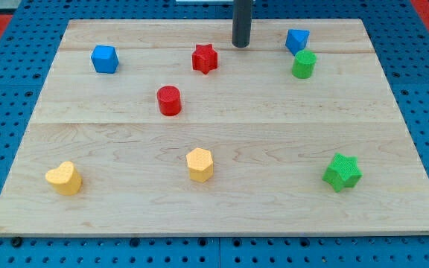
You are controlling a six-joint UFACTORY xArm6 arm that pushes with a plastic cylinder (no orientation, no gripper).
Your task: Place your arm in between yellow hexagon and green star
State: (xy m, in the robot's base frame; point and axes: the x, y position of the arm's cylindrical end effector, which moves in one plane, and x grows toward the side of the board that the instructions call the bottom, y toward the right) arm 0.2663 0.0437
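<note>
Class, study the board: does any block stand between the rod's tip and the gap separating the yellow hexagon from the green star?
No block visibly does. My tip is near the view's top; the gap between yellow hexagon and green star is open.

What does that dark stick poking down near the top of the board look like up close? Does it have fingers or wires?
It is a plain, straight, dark grey rod, round like a cylinder, with a smooth matt surface. My tip ends bluntly. No fingers, cables or markings show on it. Its upper part runs out of the view's top, so the rest of the arm cannot be seen.
</note>
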